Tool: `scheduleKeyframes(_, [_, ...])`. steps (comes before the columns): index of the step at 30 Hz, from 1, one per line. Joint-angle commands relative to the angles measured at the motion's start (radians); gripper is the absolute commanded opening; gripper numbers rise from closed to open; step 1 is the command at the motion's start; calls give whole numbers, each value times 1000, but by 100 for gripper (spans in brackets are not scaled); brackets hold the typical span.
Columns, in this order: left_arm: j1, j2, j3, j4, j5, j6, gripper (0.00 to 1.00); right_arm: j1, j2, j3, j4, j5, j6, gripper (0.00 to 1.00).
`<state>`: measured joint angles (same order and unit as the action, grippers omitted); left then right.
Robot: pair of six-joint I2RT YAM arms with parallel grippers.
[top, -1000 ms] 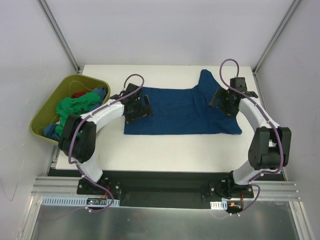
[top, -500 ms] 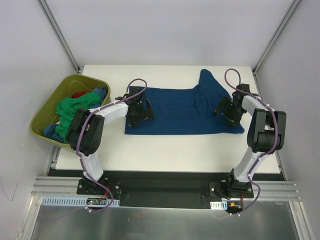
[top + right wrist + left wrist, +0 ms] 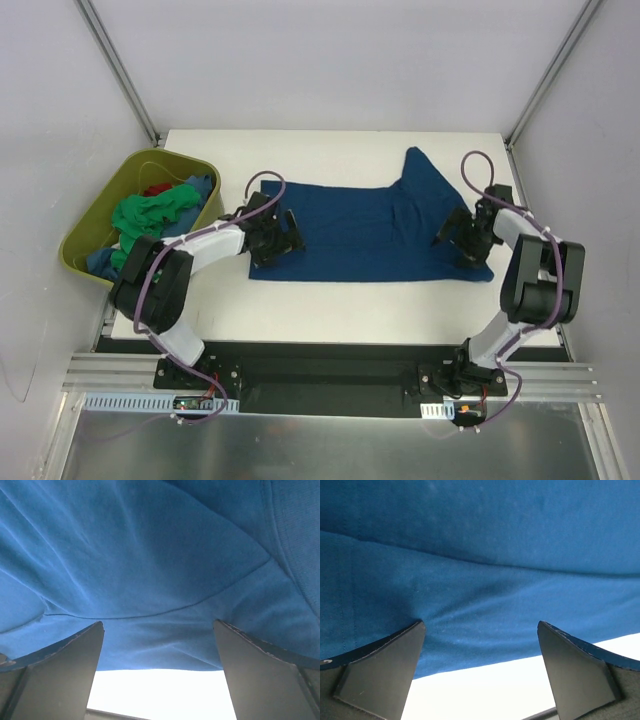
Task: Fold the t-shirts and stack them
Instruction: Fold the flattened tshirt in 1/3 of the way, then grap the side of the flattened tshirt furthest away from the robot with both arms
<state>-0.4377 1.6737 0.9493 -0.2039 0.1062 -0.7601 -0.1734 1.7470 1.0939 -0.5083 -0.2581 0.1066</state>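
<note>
- Dark-grey fingers (image 3: 385, 670) of my left gripper (image 3: 480, 627) stand spread wide, with nothing pinched between them.
- My right gripper (image 3: 159, 625) is spread just as wide and is also empty-handed. That makes two grippers, both low over the cloth.
- One navy t-shirt (image 3: 370, 225) lies stretched out left to right on the white table (image 3: 330, 305). It is mostly flat, and one sleeve points toward the far edge.
- My left gripper sits at the shirt's near left corner. In the left wrist view the near hem runs across the gap between my fingers, with bare table showing just below it.
- My right gripper sits at the shirt's near right end. There too the cloth edge crosses the gap between my fingers, above a strip of table. The fabric here is creased and rumpled.
- One olive-green tub (image 3: 85, 228) stands off the table's left edge, well apart from the spread shirt.
- Inside it lies a heap: a green shirt (image 3: 145, 215) on top, some red cloth (image 3: 157, 188) and some blue cloth (image 3: 200, 185). I cannot count how many garments the heap holds.
</note>
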Motion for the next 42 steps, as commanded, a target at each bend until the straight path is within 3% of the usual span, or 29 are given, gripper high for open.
scheduleKeyframes(1, [-19, -78, -202, -169, -17, -60, 99, -21, -156, -250, -47, 36, 68, 97])
scheduleKeyframes(7, [-111, -290, -407, -172, -14, -185, 99, -44, -417, -491, -62, 42, 139, 97])
scheduleKeyframes(14, [-159, -583, -544, -180, 18, -283, 99, -77, -754, -606, -170, 95, 179, 97])
scheduleKeyframes(18, [-161, -695, -502, -232, 7, -259, 99, -75, -860, -551, -260, 111, 114, 97])
scheduleKeyframes(23, [-159, -666, -255, -316, -175, -125, 99, -72, -896, -314, -322, 145, 36, 97])
scheduleKeyframes(25, [-144, -575, -120, -370, -255, -93, 99, -64, -859, -241, -323, 163, 2, 97])
scheduleKeyframes(30, [-4, -332, 177, -408, -249, 31, 99, 34, -701, -2, -290, 229, -79, 97])
scheduleKeyframes(33, [79, -154, 346, -452, -263, 62, 99, 129, -514, 124, -289, 252, -159, 97])
scheduleKeyframes(37, [108, 93, 566, -557, -367, 88, 94, 202, -185, 425, -291, 316, -228, 97])
scheduleKeyframes(42, [120, 302, 774, -664, -460, 84, 80, 245, 159, 710, -279, 304, -266, 97])
